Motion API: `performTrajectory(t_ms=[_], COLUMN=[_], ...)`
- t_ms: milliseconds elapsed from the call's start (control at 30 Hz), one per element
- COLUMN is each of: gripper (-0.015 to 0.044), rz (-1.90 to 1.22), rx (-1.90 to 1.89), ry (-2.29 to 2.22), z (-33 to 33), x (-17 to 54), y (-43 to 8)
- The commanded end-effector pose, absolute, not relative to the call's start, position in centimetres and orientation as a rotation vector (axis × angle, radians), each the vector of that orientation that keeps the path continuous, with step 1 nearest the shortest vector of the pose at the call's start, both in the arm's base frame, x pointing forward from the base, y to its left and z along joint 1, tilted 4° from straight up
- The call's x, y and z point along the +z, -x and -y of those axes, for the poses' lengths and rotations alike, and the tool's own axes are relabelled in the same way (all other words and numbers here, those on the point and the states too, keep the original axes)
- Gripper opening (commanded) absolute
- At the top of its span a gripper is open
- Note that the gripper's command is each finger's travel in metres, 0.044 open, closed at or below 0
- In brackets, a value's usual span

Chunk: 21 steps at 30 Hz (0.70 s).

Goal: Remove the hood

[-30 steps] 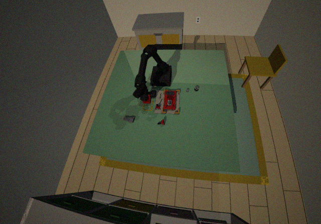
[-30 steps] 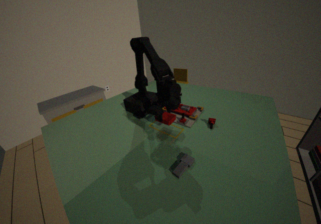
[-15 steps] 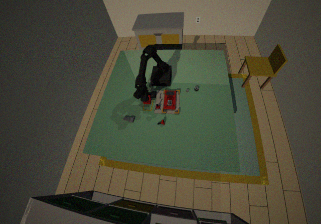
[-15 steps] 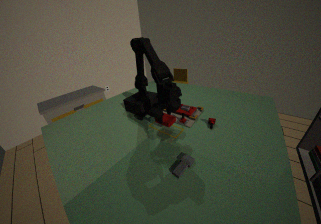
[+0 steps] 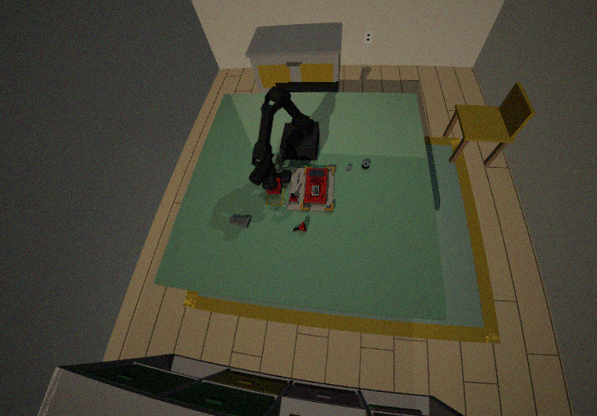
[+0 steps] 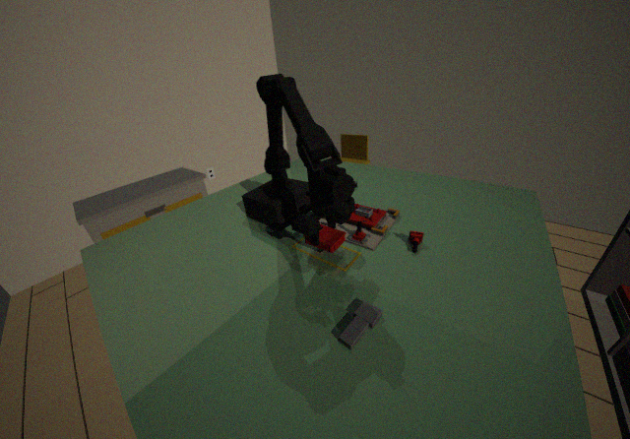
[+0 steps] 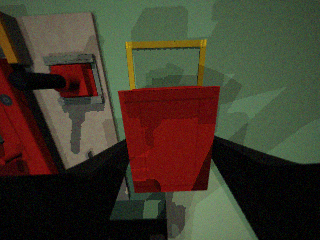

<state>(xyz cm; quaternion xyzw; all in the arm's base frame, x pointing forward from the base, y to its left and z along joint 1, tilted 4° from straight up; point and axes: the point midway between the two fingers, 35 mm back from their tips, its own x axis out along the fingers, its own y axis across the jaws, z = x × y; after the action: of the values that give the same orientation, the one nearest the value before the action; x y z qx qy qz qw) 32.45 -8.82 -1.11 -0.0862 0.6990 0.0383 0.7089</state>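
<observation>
Hood off the car, held for set-down

The gripper [image 5: 273, 184] [image 6: 326, 230] [image 7: 168, 140] grasps the red hood [image 5: 273, 190] [image 6: 328, 238] [image 7: 170, 142] by its sides, likely keeping its underside free to land; the yellow marked outline [image 5: 274, 204] [image 6: 320, 259] [image 7: 166, 44] shows beneath and beyond the fingers, the car body [image 5: 315, 197] [image 6: 370, 218] [image 7: 22, 132] beside them.

It looks like a plain room whose exact kind is unclear, perhaps a small workroom: a wide green flat counter [image 5: 337, 257] [image 6: 458, 296] carrying a black jointed robot arm [image 5: 264, 127] [image 6: 305, 124], a pale plank floor [image 5: 332, 353] [image 6: 45, 333], a grey-topped cabinet with yellow fronts [image 5: 298, 40] [image 6: 137, 190], a yellow chair with brown legs [image 5: 481, 122], and a white wall outlet [image 5: 367, 36] [image 6: 210, 172].
</observation>
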Motion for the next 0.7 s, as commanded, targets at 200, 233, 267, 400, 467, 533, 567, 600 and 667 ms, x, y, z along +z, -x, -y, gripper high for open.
performTrajectory(t_ms=[200, 233, 267, 400, 467, 533, 567, 600, 667], gripper=[0.0000, 0.0000, 0.0000, 0.0000, 0.0000, 0.0000, 0.0000, 0.0000, 0.0000], rz=[-1.556, -1.556, -1.556, -1.556, -1.556, -1.556, -1.556, -1.556, -1.556], rx=[0.084, 0.084, 0.084, 0.084, 0.084, 0.084, 0.084, 0.084, 0.084], ry=[0.197, 0.197, 0.197, 0.197, 0.197, 0.197, 0.197, 0.197, 0.197], z=[8.9, 8.9, 8.9, 8.9, 8.9, 8.9, 8.9, 8.9, 9.0], x=[-2.0, -2.1, -2.1, -2.4, -2.5, -2.5, -2.5, -2.6, -2.7], y=[-32.3, -32.3, -32.3, -32.2, -32.2, -32.2, -32.2, -32.2, -32.2])
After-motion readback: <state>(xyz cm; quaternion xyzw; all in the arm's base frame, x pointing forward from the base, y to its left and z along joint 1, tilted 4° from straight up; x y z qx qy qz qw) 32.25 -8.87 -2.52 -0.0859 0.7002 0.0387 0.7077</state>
